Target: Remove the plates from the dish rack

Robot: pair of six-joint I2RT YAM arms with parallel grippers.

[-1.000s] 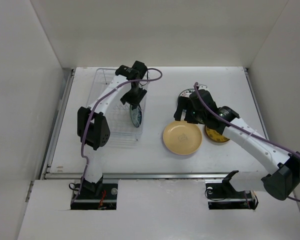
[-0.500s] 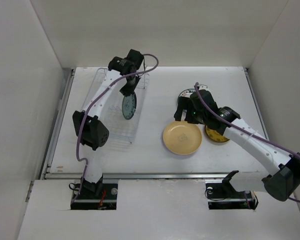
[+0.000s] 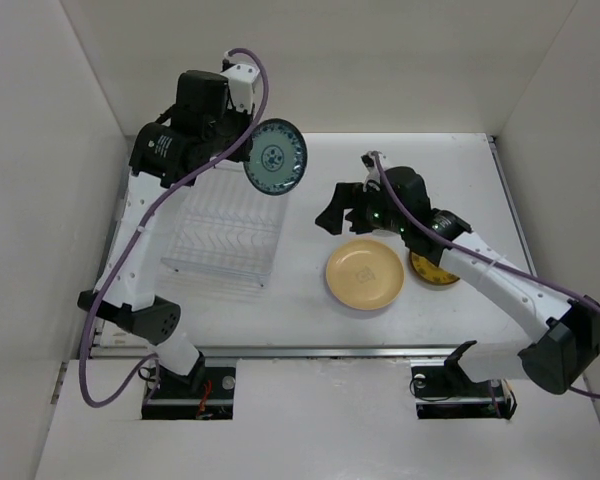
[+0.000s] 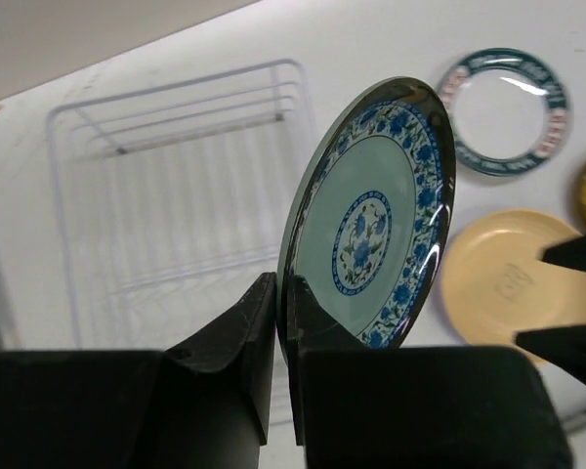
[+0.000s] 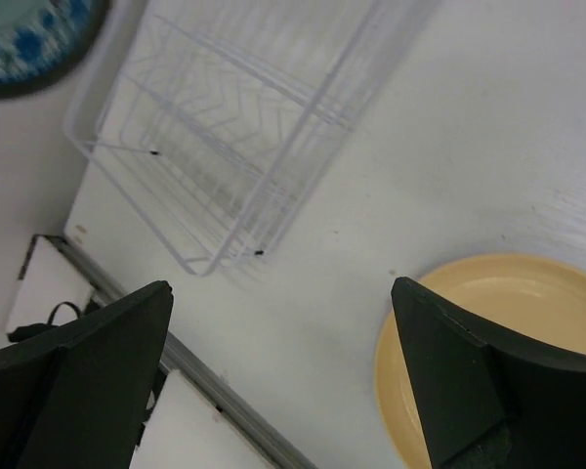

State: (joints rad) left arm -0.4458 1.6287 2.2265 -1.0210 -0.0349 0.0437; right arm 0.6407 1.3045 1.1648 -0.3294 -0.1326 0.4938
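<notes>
Left pincer (image 4: 283,295), teal plate (image 4: 369,217) now above rack (image 3: 220,262)

White table (image 3: 310,305), dish rack (image 3: 225,225), yellow plate (image 3: 365,275)

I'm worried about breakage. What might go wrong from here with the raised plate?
The left gripper pinches the teal patterned plate only at its rim, high above the table; a slip would likely drop it. The open right gripper hangs near the yellow plate, so setting down there may cause a knock.
</notes>
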